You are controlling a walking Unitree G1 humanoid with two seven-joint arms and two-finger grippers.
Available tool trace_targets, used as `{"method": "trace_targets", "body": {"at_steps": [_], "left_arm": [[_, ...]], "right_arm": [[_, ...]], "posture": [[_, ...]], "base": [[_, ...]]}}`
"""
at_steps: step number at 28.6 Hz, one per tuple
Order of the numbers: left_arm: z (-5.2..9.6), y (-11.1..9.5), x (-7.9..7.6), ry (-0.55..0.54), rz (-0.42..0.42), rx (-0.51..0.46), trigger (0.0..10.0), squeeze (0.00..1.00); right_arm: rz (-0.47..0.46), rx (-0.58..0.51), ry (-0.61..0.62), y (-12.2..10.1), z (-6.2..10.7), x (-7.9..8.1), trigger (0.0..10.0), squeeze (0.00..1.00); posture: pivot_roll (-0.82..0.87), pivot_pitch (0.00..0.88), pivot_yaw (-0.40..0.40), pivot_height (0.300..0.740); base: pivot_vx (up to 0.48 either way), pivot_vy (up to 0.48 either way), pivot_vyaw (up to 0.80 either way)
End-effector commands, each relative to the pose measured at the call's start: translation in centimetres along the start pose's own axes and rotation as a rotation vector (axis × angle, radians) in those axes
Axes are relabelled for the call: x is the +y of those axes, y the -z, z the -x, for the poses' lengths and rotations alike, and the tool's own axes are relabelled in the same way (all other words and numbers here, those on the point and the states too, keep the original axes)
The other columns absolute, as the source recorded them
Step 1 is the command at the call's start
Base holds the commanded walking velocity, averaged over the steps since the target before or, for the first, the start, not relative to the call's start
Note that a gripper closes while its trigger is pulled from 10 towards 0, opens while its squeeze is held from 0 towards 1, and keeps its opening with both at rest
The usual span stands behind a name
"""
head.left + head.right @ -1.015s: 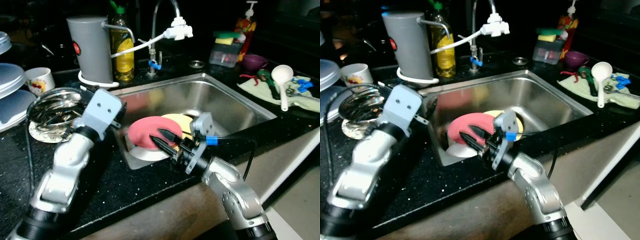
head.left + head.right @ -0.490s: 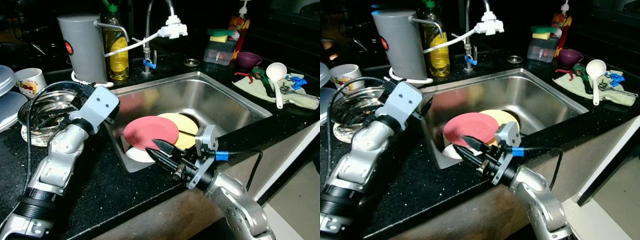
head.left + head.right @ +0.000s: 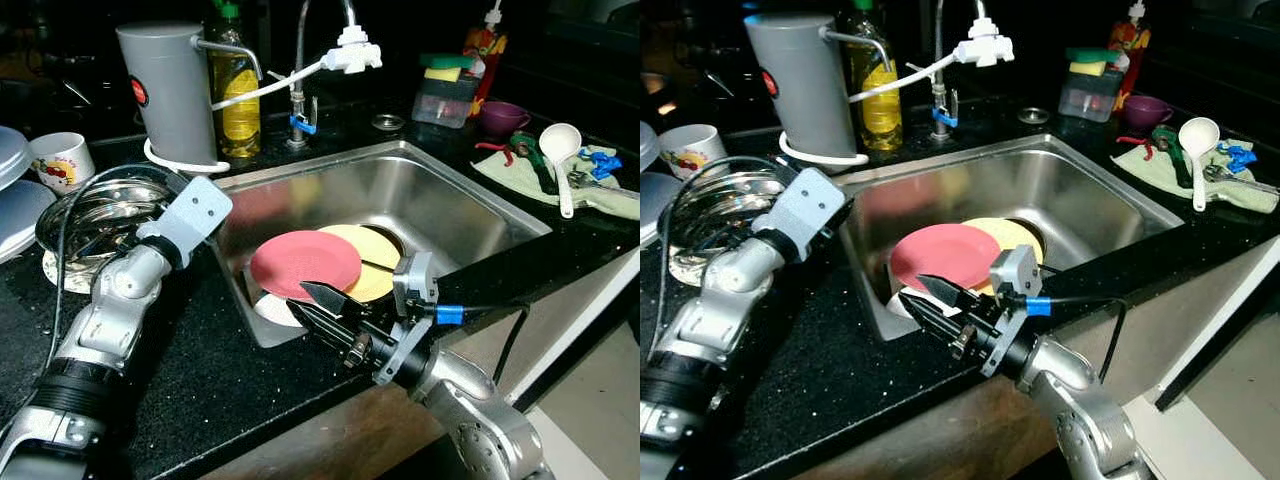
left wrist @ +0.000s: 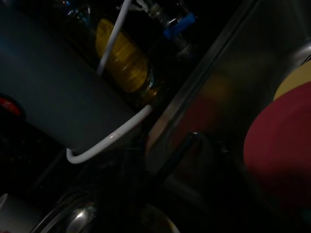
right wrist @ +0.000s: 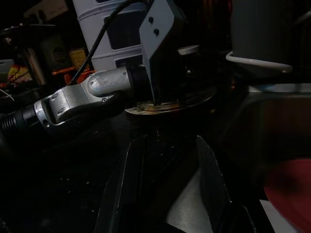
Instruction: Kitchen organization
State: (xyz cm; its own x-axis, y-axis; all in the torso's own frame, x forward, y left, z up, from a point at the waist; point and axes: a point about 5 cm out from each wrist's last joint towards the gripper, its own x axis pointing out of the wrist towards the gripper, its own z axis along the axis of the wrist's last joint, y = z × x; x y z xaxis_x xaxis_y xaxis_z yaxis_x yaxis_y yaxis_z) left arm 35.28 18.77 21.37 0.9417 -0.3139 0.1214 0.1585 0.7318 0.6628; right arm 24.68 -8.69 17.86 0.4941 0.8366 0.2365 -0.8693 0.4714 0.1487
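A red plate (image 3: 305,265) lies flat in the steel sink (image 3: 440,190), overlapping a yellow plate (image 3: 372,258) and resting on a white plate (image 3: 272,308). My right gripper (image 3: 298,296) hovers at the sink's front left corner, just in front of the red plate's near rim. It is open with nothing between its fingers (image 5: 121,189). My left gripper (image 3: 222,222) is held at the sink's left edge, beside the steel bowls; the left wrist view is dark and takes in the red plate (image 4: 279,155).
On the black counter to the left are stacked steel bowls (image 3: 95,215), a cup (image 3: 60,160) and white plates (image 3: 15,190). Behind the sink stand a grey canister (image 3: 175,90), an oil bottle (image 3: 238,95) and the tap (image 3: 345,50). At the right lie a white ladle (image 3: 565,150), a cloth and a purple bowl (image 3: 497,117).
One second ago my right gripper was at the red plate. The plate still lies flat, and the gripper has drawn back toward the sink's front edge, open.
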Motion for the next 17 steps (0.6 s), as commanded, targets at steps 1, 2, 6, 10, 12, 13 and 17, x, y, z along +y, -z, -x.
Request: {"method": "trace_targets", "body": {"at_steps": [1,2,6,10,12,13,17], "left_arm": [[-0.3,-0.1,-0.2,0.021,-0.017,-0.008,0.0,0.0],[-0.3,-0.1,-0.2,0.021,-0.017,-0.008,0.0,0.0],[-0.4,0.0,0.2,-0.012,-0.018,-0.004,0.0,0.0],[-0.4,-0.3,1.1,-0.065,-0.013,-0.013,0.0,0.0],[-0.3,-0.5,1.5,-0.088,-0.005,-0.021,0.0,0.0],[-0.3,-0.5,1.5,-0.088,-0.005,-0.021,0.0,0.0],[-0.2,-2.2,3.7,-0.2,0.002,-0.084,0.0,0.0]], "right_arm": [[-0.008,-0.016,0.001,-0.4,0.0,0.2,10.0,0.0],[-0.008,-0.016,0.001,-0.4,0.0,0.2,10.0,0.0],[-0.016,-0.014,0.007,-0.4,-0.1,0.1,10.0,0.0],[-0.021,-0.013,0.008,-0.3,-0.2,0.1,10.0,0.0],[-0.023,-0.012,0.008,-0.3,-0.2,0.1,10.0,0.0],[-0.023,-0.012,0.008,-0.3,-0.2,0.1,10.0,0.0],[-0.032,-0.015,0.013,-0.3,-0.3,0.0,10.0,0.0]], "posture": [[-0.05,0.0,-0.02,0.74],[-0.05,0.0,-0.02,0.74],[-0.05,0.0,-0.022,0.74],[-0.05,0.0,-0.024,0.74],[-0.05,0.0,-0.024,0.74],[-0.05,0.0,-0.024,0.74],[-0.05,0.0,-0.022,0.74]], "base": [[0.0,0.0,0.0],[0.0,0.0,0.0],[0.0,0.0,0.0],[0.0,0.0,0.0],[0.0,0.0,0.0],[0.0,0.0,0.0],[0.0,0.0,0.0]]}}
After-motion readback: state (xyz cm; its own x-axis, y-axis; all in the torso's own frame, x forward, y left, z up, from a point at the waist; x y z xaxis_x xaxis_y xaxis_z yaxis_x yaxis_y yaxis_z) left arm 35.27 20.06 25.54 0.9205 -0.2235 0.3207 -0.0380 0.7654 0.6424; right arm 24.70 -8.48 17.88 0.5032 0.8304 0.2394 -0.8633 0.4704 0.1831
